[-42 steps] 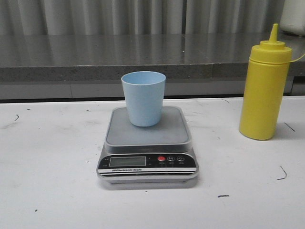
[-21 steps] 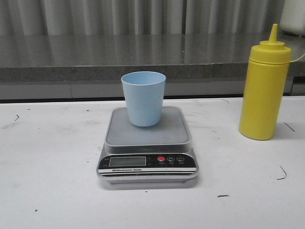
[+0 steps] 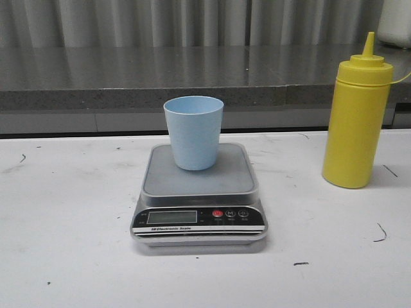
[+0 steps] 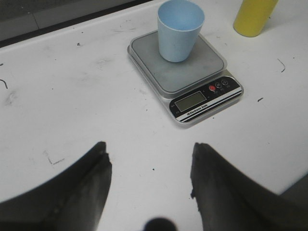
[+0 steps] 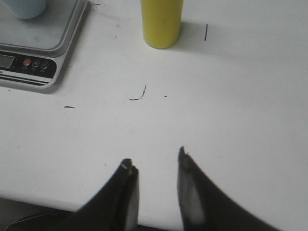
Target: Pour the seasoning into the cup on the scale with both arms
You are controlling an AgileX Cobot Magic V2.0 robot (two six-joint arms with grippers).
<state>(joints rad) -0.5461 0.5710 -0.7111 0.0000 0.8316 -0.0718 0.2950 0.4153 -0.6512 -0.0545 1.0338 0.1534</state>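
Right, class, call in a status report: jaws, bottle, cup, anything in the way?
Left gripper and right gripper open, empty. Tall yellow plastic squeeze bottle upright, untouched. Pale blue plastic cup on steel-topped digital scale. Nothing between.

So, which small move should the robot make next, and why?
Probably the right gripper should advance toward the yellow bottle. The cup already stands upright on the scale, the bottle stands untouched on the table to the right, and both grippers are open and empty.

white table (image 3: 70, 212) with dark scuffs; grey counter (image 3: 128, 74) behind it.
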